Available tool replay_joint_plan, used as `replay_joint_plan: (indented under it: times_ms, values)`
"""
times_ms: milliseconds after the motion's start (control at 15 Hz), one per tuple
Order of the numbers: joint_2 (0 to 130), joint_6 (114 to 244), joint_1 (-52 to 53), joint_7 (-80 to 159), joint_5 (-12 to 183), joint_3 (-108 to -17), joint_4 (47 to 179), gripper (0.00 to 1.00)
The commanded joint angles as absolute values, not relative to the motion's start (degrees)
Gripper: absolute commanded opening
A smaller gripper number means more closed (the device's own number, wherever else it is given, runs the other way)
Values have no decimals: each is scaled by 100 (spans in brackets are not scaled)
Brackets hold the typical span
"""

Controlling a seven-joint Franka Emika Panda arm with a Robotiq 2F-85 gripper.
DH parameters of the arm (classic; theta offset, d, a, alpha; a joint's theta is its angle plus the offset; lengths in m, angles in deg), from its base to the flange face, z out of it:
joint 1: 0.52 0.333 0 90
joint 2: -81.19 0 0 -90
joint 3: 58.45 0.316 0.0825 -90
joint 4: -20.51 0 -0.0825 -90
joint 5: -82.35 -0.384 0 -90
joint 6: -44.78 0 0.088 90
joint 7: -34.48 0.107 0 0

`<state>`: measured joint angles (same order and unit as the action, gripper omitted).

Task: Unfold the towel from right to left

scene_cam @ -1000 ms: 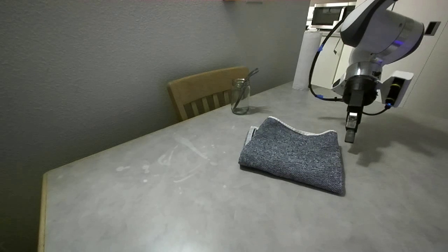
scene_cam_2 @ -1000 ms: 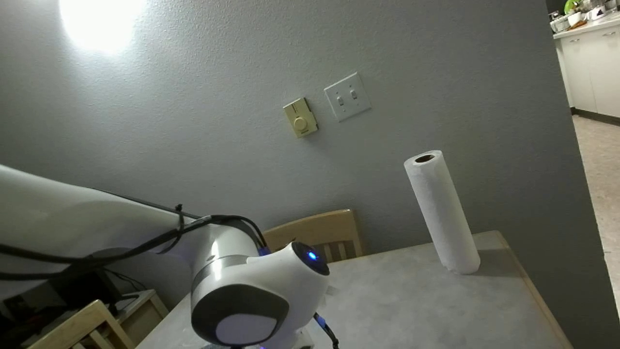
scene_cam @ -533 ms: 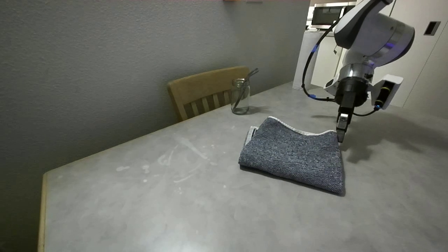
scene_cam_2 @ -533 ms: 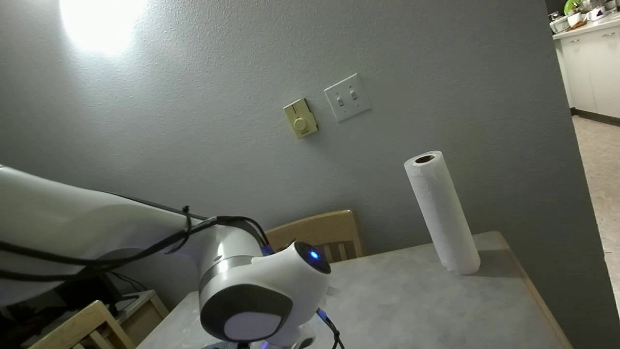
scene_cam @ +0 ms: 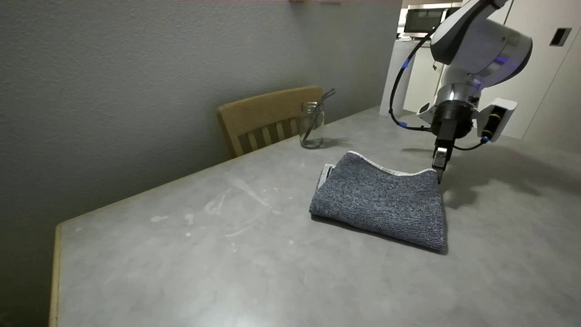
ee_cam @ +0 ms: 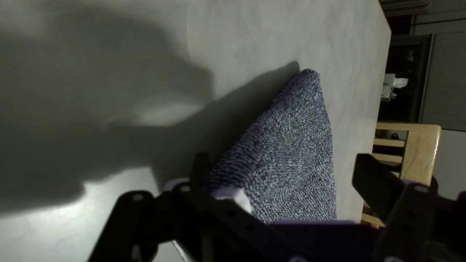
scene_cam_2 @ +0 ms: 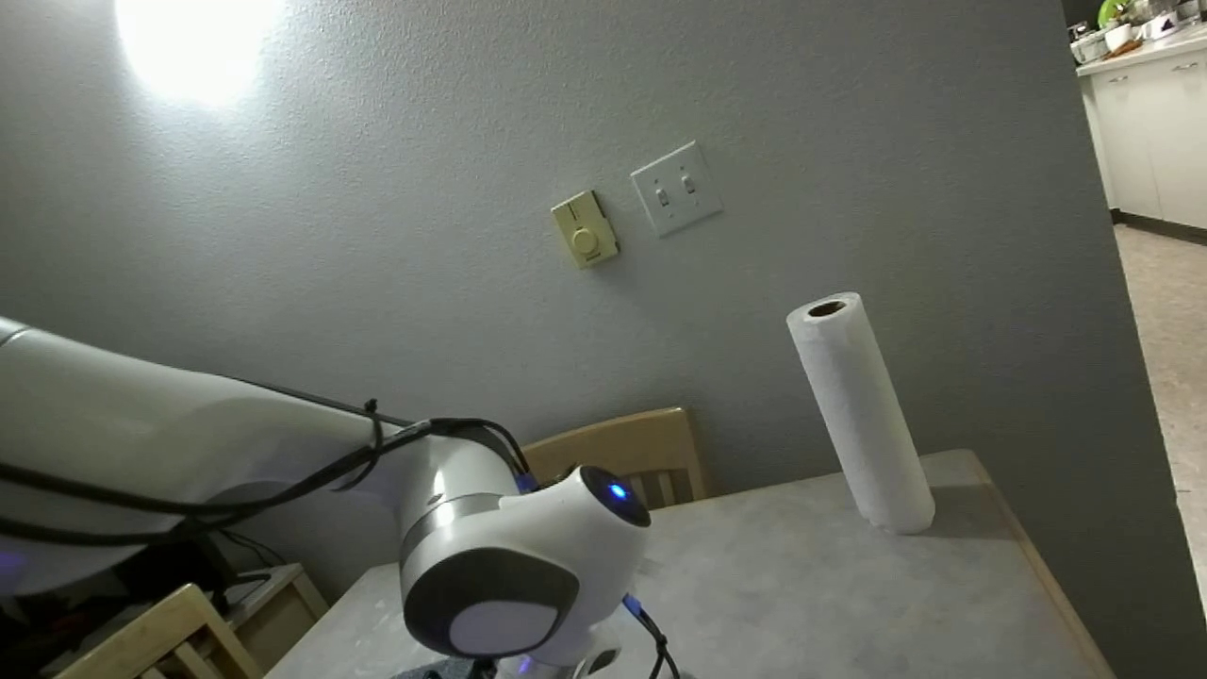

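Left of the towel [scene_cam: 381, 204], broad tabletop [scene_cam: 181, 272] is bounded by a wooden edge [scene_cam: 55, 272], wall [scene_cam: 136, 91] beyond. At the towel's far-right corner, the gripper [scene_cam: 439, 174] is spread wide, empty.

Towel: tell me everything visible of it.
The towel looks like soft terry, mottled dark blue-grey, with a pale hem dipping along its far edge in an exterior view. It lies folded on the grey table; the near edge shows no hem, likely a fold, and a pale-edged lower layer peeks out at picture left. The open hand is at the far right corner; whether it touches the towel can't be told.
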<state>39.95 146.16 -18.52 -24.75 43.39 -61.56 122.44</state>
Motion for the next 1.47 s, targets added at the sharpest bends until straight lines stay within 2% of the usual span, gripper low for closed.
replay_joint_plan:
  times_ms: [0, 1400]
  values:
    - [3809, 14652, -1988, -2597, 4278, -6031, 12002, 100]
    - [3140, 14346, -1999, -2541, 4335, -5687, 10962, 100]
